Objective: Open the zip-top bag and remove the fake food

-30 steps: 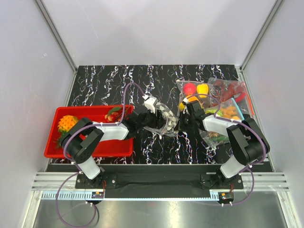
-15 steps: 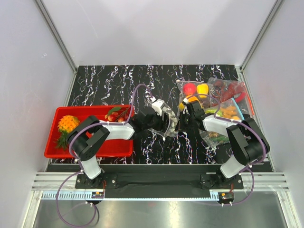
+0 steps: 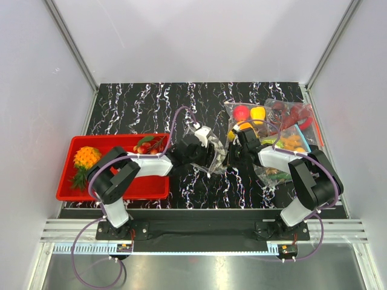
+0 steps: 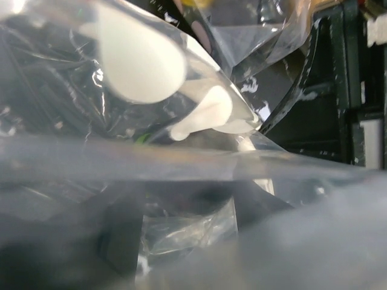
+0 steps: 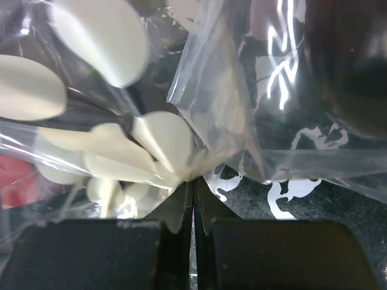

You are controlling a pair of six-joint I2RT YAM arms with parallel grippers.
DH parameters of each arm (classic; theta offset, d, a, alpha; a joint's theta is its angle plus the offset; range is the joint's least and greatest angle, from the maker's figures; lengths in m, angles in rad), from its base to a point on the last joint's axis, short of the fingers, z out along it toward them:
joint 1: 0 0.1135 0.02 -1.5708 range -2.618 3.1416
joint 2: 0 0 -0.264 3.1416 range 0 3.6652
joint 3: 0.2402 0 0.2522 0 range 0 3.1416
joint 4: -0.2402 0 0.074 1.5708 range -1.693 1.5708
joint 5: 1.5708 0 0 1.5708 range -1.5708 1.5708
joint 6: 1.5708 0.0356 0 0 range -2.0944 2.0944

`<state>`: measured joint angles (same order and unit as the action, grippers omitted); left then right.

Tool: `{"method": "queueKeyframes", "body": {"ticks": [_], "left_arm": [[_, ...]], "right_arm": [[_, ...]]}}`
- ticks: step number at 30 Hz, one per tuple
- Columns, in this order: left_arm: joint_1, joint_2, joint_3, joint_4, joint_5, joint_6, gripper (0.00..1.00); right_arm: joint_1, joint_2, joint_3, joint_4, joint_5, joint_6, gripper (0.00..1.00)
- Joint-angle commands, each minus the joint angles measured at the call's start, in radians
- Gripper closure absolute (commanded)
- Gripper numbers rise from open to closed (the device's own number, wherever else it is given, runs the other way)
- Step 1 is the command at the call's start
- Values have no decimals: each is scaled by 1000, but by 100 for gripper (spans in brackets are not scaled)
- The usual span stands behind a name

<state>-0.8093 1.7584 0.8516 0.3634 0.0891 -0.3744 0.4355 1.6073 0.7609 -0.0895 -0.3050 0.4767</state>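
The clear zip-top bag (image 3: pixel 214 144) with white dots lies crumpled at the table's middle, between my two grippers. My right gripper (image 3: pixel 229 156) is shut on the bag's edge; in the right wrist view its jaws (image 5: pixel 194 181) pinch the plastic (image 5: pixel 211 90) where it bunches. My left gripper (image 3: pixel 207 153) is pushed into the bag from the left, its dark fingers (image 4: pixel 121 235) apart, with plastic (image 4: pixel 181 163) draped over them and the lens. The cherries (image 3: pixel 147 145) and the orange bumpy fruit (image 3: pixel 85 157) lie in the red tray (image 3: pixel 115 188). I cannot make out the dark fruit for certain.
Several other clear bags with red, yellow and orange food (image 3: pixel 272 121) are piled at the right, just behind my right arm. The red tray sits at the left near the front edge. White walls close the table on three sides.
My left gripper has moved only slightly right and down, already pushed into the bag. The right gripper has stayed shut on the bag's edge.
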Motion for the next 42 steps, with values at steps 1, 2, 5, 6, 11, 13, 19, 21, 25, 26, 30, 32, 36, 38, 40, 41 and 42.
{"method": "queueKeyframes", "body": {"ticks": [1, 2, 5, 6, 11, 13, 19, 21, 25, 26, 30, 32, 36, 38, 40, 41, 42], "left_arm": [[-5, -91, -19, -58, -41, 49, 74], [-7, -108, -19, -69, -45, 49, 74], [-5, -175, -49, -107, -61, 63, 74], [-5, -206, -65, -115, -64, 66, 73], [-5, -269, -86, -190, -112, 81, 72], [-5, -306, -98, -208, -120, 84, 72], [-5, -407, -99, -277, -101, 101, 71], [-4, -424, -92, -299, -101, 118, 69], [1, -432, -85, -342, -111, 138, 66], [1, -436, -82, -348, -111, 144, 66], [2, -485, -82, -385, -95, 157, 66], [2, -543, -83, -405, -57, 160, 66], [9, -648, -79, -440, 6, 152, 67], [16, -695, -68, -478, 50, 147, 68], [25, -723, -68, -503, 116, 140, 69], [36, -746, -69, -511, 141, 129, 69], [42, -761, -71, -518, 162, 123, 70]], "right_arm": [[-4, -20, 21, 24, 26, -1, 100], [-4, -21, 25, 23, 26, 0, 100], [-4, -20, 35, 14, 46, -7, 100], [-3, -20, 38, 11, 47, -7, 100], [-3, -15, 43, 10, 55, -9, 100], [-3, -15, 40, 8, 60, -9, 100], [-4, -15, 41, -3, 76, -16, 100], [-3, -18, 41, -1, 78, -15, 100], [-4, -24, 44, -4, 78, -13, 100], [-4, -24, 44, -10, 81, -16, 100], [-3, -32, 46, -19, 95, -21, 100], [-4, -32, 46, -19, 98, -20, 100], [-3, -23, 49, -15, 93, -20, 100], [-4, -20, 52, -12, 90, -18, 100], [-3, -18, 55, -13, 92, -20, 100], [-4, -20, 55, -15, 92, -21, 100], [-4, -20, 58, -16, 93, -23, 100]]}}
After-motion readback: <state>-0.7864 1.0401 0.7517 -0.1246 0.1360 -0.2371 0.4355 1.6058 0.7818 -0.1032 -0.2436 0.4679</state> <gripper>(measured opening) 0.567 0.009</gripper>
